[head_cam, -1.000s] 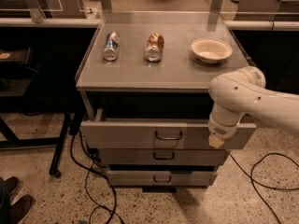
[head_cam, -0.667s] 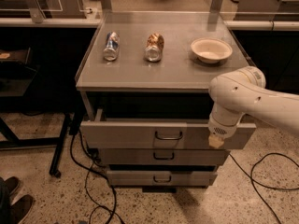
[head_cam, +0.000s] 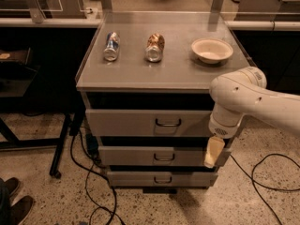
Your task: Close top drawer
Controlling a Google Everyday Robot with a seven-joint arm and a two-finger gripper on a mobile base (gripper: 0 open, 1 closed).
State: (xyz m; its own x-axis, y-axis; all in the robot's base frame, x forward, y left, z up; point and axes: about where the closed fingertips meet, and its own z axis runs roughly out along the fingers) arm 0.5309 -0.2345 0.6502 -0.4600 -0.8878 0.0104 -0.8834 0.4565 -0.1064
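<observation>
Shoes (head_cam: 11,201), bottom left, on speckled floor; cables (head_cam: 91,191) trailing beside the cabinet. Claw (head_cam: 214,152): hangs downward at the right end of the drawer fronts; open or shut cannot be told, nothing seen held. Top drawer (head_cam: 136,122): appears to be shut, with a dark gap above and the handle (head_cam: 168,123) at centre. Step judged: push-in, finished. Next move calls for backing the claw away from the drawer. Surface (head_cam: 178,76): blue can (head_cam: 111,46), brown can (head_cam: 154,47), bowl (head_cam: 212,49).
</observation>
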